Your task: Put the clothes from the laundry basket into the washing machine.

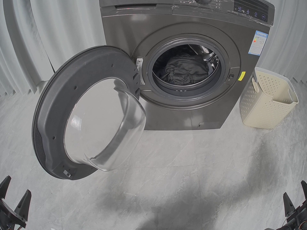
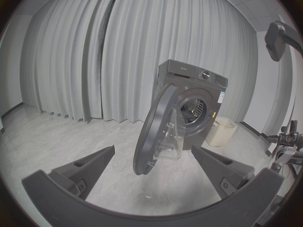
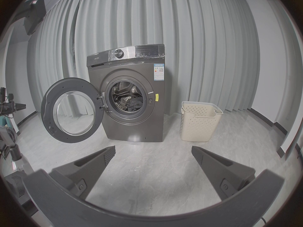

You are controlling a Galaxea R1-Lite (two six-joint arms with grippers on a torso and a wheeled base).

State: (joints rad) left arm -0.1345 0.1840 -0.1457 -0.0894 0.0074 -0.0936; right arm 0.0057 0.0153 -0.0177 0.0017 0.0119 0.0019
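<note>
Nearest, the left gripper (image 1: 15, 196) and the right gripper (image 1: 295, 195) hang low over the grey floor (image 1: 192, 176), each with fingers spread apart and holding nothing. Beyond them, the round door (image 1: 57, 112) of the washing machine (image 1: 192, 118) stands swung wide open toward the robot's left. Dark clothes (image 1: 185, 69) lie heaped inside the drum. The cream laundry basket (image 1: 265, 104) stands upright on the floor just beside the machine's right side. Pale curtains (image 1: 64, 16) hang behind.
</note>
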